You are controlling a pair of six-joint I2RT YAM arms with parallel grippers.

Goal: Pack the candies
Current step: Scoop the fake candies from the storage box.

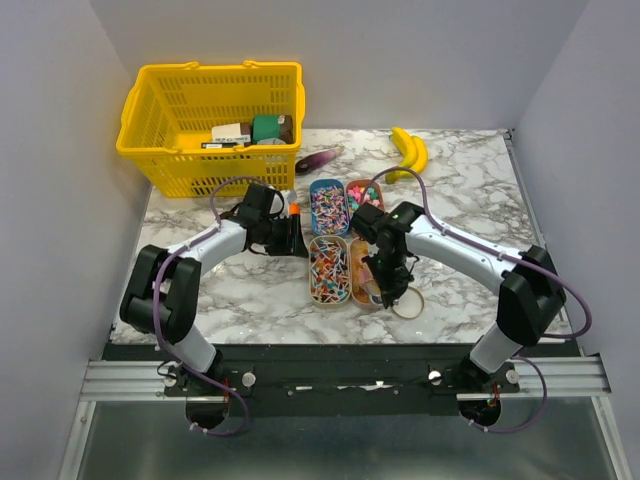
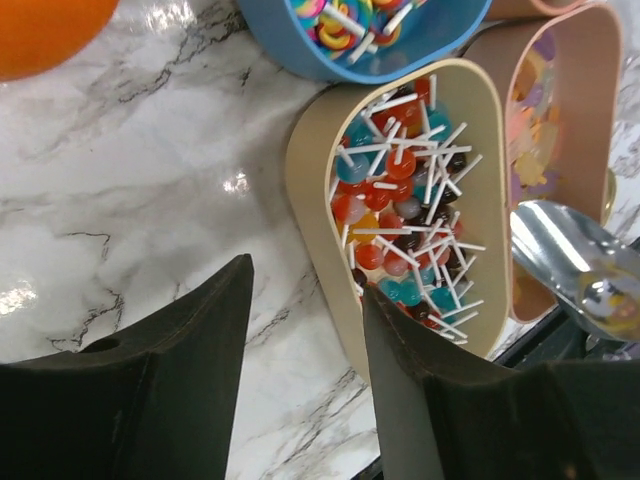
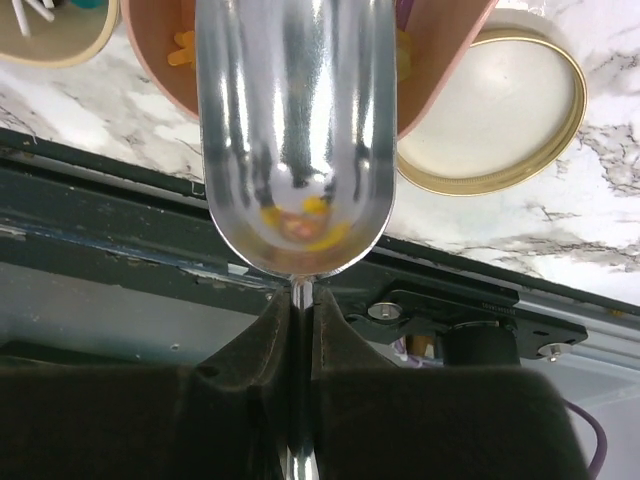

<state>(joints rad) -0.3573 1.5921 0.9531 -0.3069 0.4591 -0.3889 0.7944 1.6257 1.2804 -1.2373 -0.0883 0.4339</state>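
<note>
Four oval tubs of candies sit mid-table: a blue tub, a pink tub, a beige tub of white-stick lollipops and a pink tub of yellow and orange sweets. My right gripper is shut on the handle of a metal scoop, held over the near end of that pink tub. A few yellow sweets lie in the scoop. My left gripper is open and empty above the marble, just left of the lollipop tub. It also sees the scoop.
A yellow basket with boxes stands at the back left. Bananas and a purple object lie at the back. An orange thing sits left of the blue tub. A round lid lies right of the pink tub.
</note>
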